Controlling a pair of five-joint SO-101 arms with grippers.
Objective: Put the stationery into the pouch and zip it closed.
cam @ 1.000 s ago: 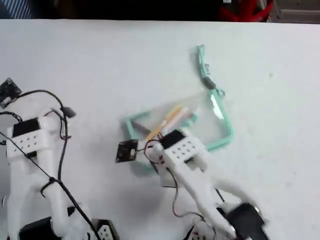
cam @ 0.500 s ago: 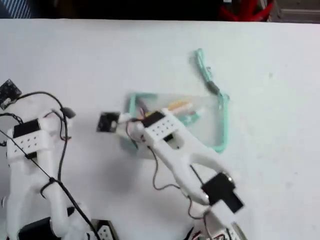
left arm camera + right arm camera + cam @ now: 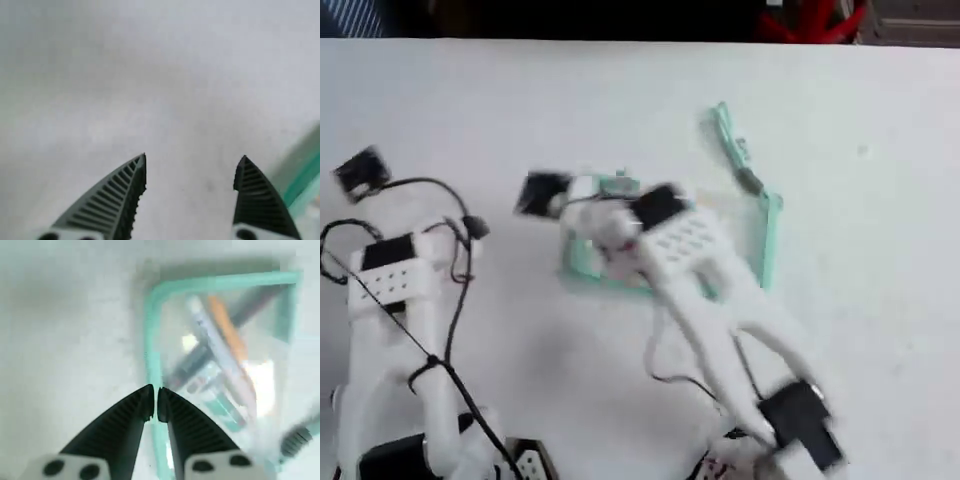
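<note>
The clear pouch with teal edging (image 3: 766,240) lies mid-table, and its teal strap (image 3: 730,140) trails toward the far side. Inside it I see an orange pen (image 3: 227,330), a white pen (image 3: 205,330) and darker pens crossing them. My right gripper (image 3: 156,392) is shut and empty over the pouch's teal edge (image 3: 154,340). In the high view the right arm (image 3: 685,250) lies across the pouch and hides most of it. My left gripper (image 3: 192,165) hangs open over bare table, with a teal corner of the pouch (image 3: 305,175) just beside one fingertip.
The left arm (image 3: 390,280) stands at the table's left with black cables looped around it. The white table (image 3: 840,120) is open to the far side and right. A red object (image 3: 810,20) sits beyond the far edge.
The right arm has swung left and away from the near edge, dragging and turning the pouch with it. The left arm has shifted slightly to the right.
</note>
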